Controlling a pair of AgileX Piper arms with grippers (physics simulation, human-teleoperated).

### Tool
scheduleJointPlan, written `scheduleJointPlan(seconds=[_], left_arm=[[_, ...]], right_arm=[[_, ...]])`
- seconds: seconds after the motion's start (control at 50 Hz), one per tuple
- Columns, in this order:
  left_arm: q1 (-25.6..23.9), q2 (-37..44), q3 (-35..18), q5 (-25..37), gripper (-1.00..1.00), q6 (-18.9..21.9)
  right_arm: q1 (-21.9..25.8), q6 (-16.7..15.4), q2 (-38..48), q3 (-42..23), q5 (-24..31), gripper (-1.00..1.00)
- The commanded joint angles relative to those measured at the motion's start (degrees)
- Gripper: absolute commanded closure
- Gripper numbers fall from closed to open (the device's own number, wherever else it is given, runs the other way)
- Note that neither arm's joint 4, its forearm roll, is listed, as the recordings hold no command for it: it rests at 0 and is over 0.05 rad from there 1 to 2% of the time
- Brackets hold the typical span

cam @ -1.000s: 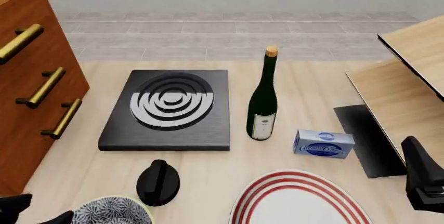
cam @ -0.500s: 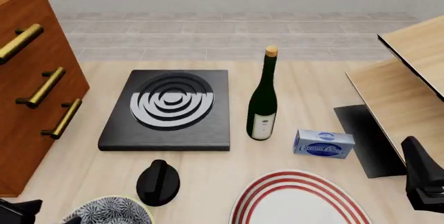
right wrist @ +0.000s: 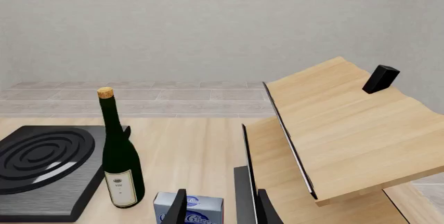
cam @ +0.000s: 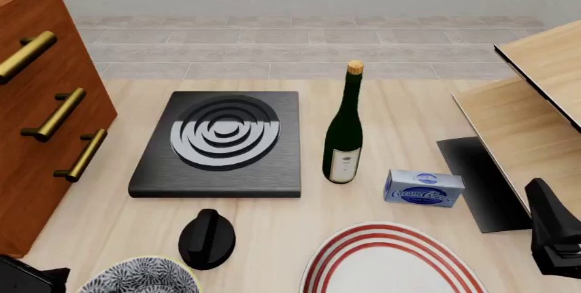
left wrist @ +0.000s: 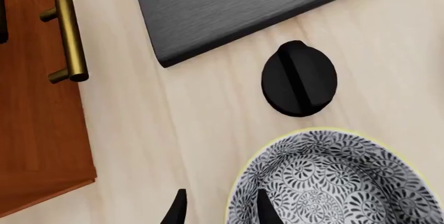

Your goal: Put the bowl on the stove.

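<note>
Left pincer (left wrist: pixel 218 209): two dark fingertips parted, one just outside the rim of the deep round bowl with black-and-white floral pattern and pale yellowish rim (left wrist: pixel 336 182), the other over its inside wall. They straddle the rim, apparently not closed on it; nothing held. Likely placed this way because a rim pinch is the only hold a bowl this wide offers.

Bowl sits on the pale wooden surface (cam: pixel 272 218), on the near side of the flat square black stove slab with grey-white burner rings (cam: pixel 220 142), apart from it. Small round black knob (cam: pixel 207 238) lies between bowl and stove, just beside the bowl's rim. Judgement: the carry to the stove must lift over or skirt the knob.

Right pincer (right wrist: pixel 218 207): tips parted, empty, well off to the stove's right, pointed toward a tilted pale wood board (right wrist: pixel 340 130). Seemingly parked out of the way.

Dark green corked wine bottle (cam: pixel 345 126) stands upright just right of the stove; wide swings risk toppling it.
</note>
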Motion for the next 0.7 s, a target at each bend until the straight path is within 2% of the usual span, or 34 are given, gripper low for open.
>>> scheduleJointPlan(seconds=[0.02,0.42,0.44,0.46,0.48,0.52,0.54,0.58,0.6,0.64,0.7], left_arm=[[-0.73,3.23,1.69,-3.24,-1.00,0.26],[-2.20,7.11,1.93,-5.54,-1.00,2.15],[-1.75,3.47,1.93,-3.71,-1.00,4.53],[0.50,-6.19,1.94,1.90,-1.00,8.88],[-0.38,-0.49,1.94,-1.10,1.00,6.70],[0.17,-4.63,1.94,0.64,1.00,9.09],[-1.21,-1.32,1.94,-1.40,1.00,7.57],[0.36,-3.81,1.94,-0.66,1.00,8.92],[-0.64,-0.47,1.92,-3.09,1.00,8.28],[-0.40,-2.16,1.91,-2.84,1.00,9.42],[-1.34,-0.63,1.91,-3.99,1.00,10.04]], right_arm=[[0.00,0.00,-0.01,0.00,0.00,-1.00],[0.00,-0.01,0.00,0.00,0.00,-1.00],[0.00,-0.01,0.00,0.00,0.00,-1.00],[0.00,-0.01,0.00,0.00,0.00,-1.00],[0.00,0.00,-0.01,0.00,0.00,-1.00],[0.00,0.00,-0.01,0.00,0.00,-1.00],[-0.01,-0.01,-0.01,0.00,0.00,-1.00],[-0.01,-0.01,0.02,0.00,0.00,-1.00],[-0.01,0.00,0.01,0.00,0.00,-1.00],[0.00,0.00,-0.01,0.00,0.00,-1.00],[0.00,-0.01,0.00,0.00,0.00,-1.00]])
